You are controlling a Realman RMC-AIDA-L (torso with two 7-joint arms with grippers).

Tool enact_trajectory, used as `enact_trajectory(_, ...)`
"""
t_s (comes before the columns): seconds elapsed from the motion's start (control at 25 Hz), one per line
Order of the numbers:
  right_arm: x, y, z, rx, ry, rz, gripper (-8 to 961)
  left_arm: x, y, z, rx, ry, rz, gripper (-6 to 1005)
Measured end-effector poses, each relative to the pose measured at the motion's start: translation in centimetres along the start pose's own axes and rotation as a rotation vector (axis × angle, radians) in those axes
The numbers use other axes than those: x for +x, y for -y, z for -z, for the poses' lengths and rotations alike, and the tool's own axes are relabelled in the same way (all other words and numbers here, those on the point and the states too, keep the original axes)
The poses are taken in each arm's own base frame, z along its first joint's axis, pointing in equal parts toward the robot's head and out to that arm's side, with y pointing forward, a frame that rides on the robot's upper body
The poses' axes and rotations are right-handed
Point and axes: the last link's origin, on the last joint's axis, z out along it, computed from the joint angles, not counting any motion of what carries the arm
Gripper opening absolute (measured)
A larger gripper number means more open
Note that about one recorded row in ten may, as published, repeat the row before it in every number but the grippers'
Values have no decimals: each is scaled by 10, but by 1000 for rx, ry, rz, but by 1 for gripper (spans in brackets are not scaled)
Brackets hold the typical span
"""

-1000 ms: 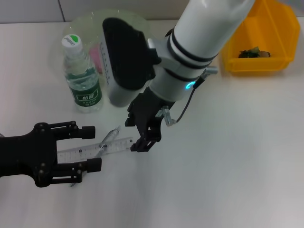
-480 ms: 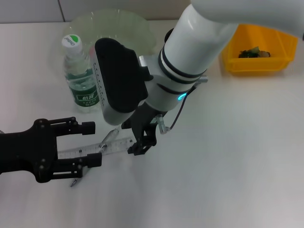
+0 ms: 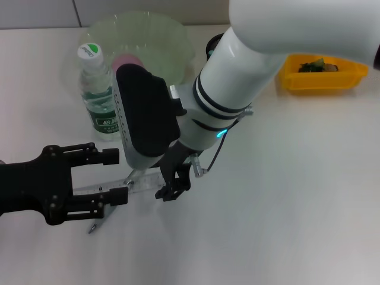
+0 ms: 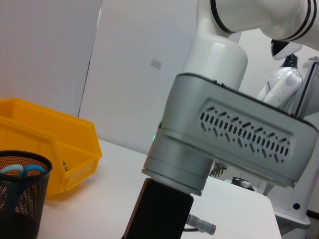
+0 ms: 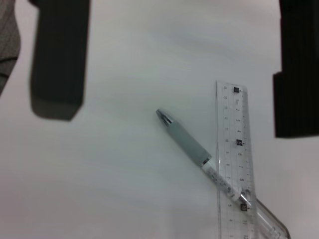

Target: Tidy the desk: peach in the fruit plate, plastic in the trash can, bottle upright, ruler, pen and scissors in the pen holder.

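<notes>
head view steeply down, right wrist close over ruler (image 5: 233, 159), both showing it

Setting — a robotics lab or test room, staged as an office desk. A plain white tabletop (image 3: 297, 196) is backed by bare pale wall panels (image 4: 129, 74). A yellow parts bin (image 3: 323, 74) is placed at 1 o'clock; a second white robot (image 4: 281, 82) is seen standing beyond the table — lab equipment, not household furnishing.

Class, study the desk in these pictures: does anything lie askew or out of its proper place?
Yes. The clear ruler and the pen lie loose on the desk, crossed over each other, outside the pen holder. The bottle stands upright.
</notes>
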Motion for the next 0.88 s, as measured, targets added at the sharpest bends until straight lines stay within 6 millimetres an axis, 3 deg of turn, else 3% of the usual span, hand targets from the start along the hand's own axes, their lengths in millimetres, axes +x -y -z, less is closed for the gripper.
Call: enact_trajectory(0.88, 2, -1, -6, 19, 7, 1, 586, 0, 1, 2, 6, 6, 0, 739)
